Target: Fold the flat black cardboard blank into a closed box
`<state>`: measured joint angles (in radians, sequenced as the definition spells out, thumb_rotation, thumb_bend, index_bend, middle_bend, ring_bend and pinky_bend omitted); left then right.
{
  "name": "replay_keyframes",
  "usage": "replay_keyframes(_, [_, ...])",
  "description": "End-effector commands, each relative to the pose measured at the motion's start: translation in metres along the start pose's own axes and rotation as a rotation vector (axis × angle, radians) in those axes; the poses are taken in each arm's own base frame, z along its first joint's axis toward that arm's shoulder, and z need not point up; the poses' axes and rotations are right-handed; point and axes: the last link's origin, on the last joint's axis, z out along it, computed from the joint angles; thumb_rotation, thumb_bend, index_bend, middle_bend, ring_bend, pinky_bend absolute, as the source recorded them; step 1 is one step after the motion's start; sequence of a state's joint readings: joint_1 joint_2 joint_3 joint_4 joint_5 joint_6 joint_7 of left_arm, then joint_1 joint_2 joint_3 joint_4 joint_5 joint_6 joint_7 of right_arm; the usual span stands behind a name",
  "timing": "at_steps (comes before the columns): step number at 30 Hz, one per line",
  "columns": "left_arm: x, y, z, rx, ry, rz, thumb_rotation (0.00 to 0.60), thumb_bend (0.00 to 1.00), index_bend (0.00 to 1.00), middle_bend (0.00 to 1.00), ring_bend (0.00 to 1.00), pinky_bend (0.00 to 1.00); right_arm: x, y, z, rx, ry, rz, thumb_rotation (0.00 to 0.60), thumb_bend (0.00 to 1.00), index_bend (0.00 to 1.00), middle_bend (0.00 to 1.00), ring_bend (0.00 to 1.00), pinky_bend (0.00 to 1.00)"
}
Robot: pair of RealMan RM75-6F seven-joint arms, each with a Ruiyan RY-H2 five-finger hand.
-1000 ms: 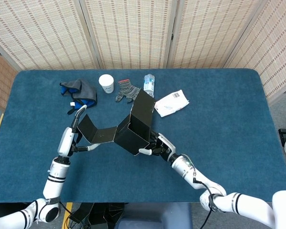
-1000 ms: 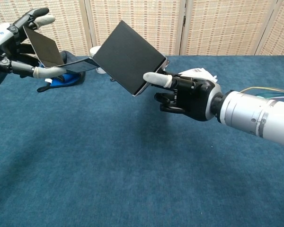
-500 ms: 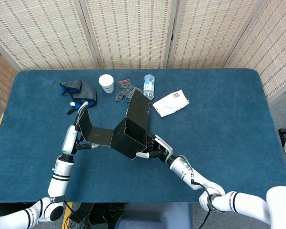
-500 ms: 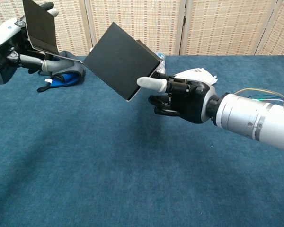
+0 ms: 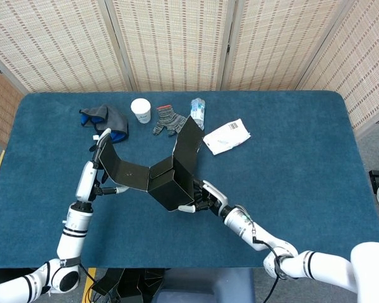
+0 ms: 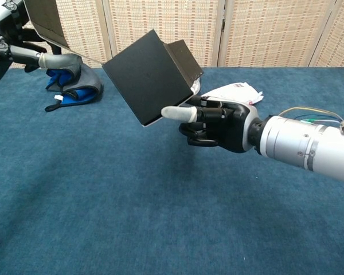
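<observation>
- The black cardboard blank (image 5: 167, 173), half-folded and held above the blue table (image 5: 290, 164), now sits more tilted than a second ago, its left end higher.
- The right hand (image 6: 218, 123) grips the boxed section's lower corner, thumb on its face.
- The left hand (image 5: 101, 164) has lifted, holding the long flap's end.
- The paper cup (image 5: 141, 110): contents not visible.
</observation>
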<state>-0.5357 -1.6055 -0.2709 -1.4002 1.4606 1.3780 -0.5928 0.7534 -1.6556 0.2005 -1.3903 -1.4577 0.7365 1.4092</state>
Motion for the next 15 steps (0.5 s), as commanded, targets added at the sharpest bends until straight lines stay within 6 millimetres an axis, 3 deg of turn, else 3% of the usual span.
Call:
replay_keyframes(1, [0.003, -0.005, -0.004, 0.017, -0.024, 0.044, 0.6, 0.1, 0.0, 0.0, 0.59, 0.89, 0.002, 0.001, -0.001, -0.014, 0.005, -0.014, 0.6, 0.34, 0.22, 0.36, 0.81, 1.0])
replay_keyframes(15, [0.018, -0.025, -0.016, 0.044, -0.026, 0.149, 0.6, 0.1, 0.0, 0.0, 0.58, 0.89, 0.012, 0.009, -0.003, -0.057, 0.047, -0.086, 0.6, 0.35, 0.26, 0.38, 0.81, 1.0])
